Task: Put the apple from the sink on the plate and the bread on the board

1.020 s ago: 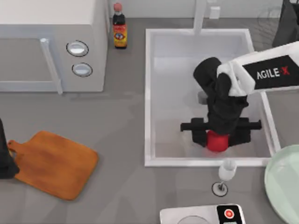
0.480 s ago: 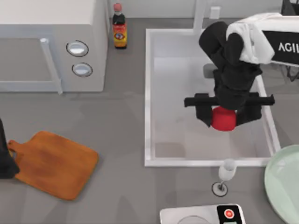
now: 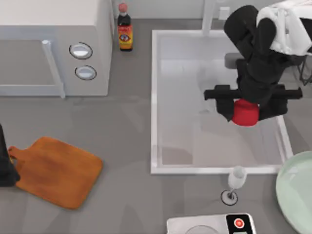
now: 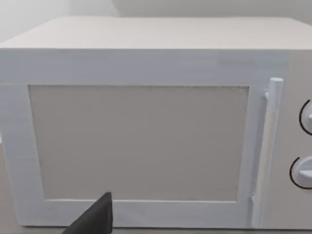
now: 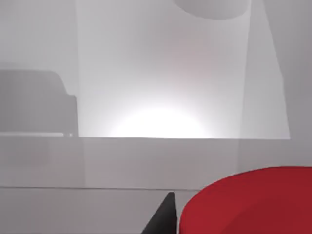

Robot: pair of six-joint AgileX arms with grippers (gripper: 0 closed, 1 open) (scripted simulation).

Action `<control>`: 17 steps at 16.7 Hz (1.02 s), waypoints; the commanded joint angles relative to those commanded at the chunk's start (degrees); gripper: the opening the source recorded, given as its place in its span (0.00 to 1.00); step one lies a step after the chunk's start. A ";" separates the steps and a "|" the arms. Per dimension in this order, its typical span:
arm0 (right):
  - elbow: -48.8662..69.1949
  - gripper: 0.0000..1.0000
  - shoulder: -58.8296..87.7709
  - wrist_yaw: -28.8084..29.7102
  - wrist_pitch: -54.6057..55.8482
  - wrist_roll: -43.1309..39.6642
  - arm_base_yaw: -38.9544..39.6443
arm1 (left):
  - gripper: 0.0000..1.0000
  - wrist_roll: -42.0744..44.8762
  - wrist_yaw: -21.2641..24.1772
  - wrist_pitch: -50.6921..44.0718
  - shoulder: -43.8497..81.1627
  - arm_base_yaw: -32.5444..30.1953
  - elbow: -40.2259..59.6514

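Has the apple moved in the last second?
Yes. The apple, in the right gripper, went from the sink's near rim toward its right rim.

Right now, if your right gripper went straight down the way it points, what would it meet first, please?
Probably the sink floor: my right gripper, shut on the apple, hangs over the basin's right part; height is unclear.

Plate (image 3: 297,192) cut off at edge

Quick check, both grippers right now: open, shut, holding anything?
Right gripper: shut on the apple, above the sink.
Left gripper: parked at the table's left edge by the board; cannot be told.
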 joint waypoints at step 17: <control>-27.20 0.00 -35.55 -1.35 -13.20 -17.04 -16.78 | 1.00 0.00 0.00 0.00 0.00 0.00 0.00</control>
